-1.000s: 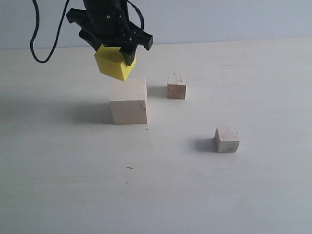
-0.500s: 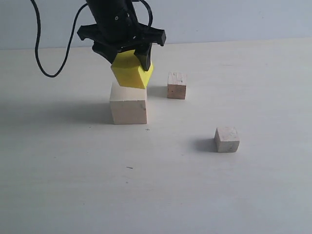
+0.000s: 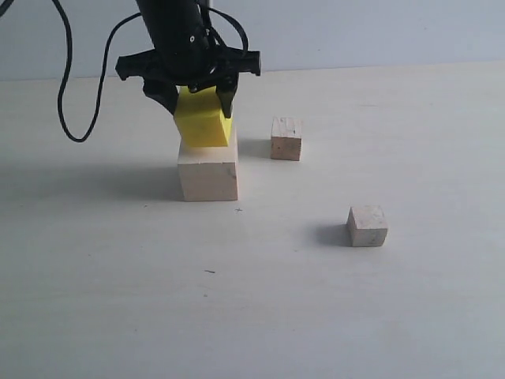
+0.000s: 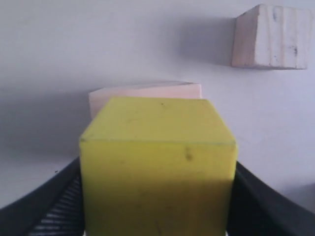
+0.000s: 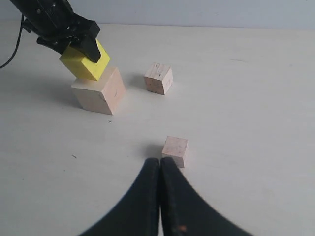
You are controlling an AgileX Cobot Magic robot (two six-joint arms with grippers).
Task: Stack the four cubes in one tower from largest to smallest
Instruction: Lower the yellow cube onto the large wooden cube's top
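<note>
Largely behind yellow cube (image 4: pixel 157 167), pale cube (image 4: pixel 147 92).

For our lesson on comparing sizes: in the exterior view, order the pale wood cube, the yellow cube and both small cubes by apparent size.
1. pale wood cube
2. yellow cube
3. rear small cube and front small cube: they look about equal, so unranked.

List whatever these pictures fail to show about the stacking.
1. Seating of the yellow cube on the large cube: the left wrist view has the yellow cube covering the contact; the exterior view shows only the front edge.
2. Left wrist view: the frame edge cuts off the yellow cube's lower part, and only one small cube shows.
3. Right gripper: absent from the exterior view; its wrist view shows only closed fingers.
</note>
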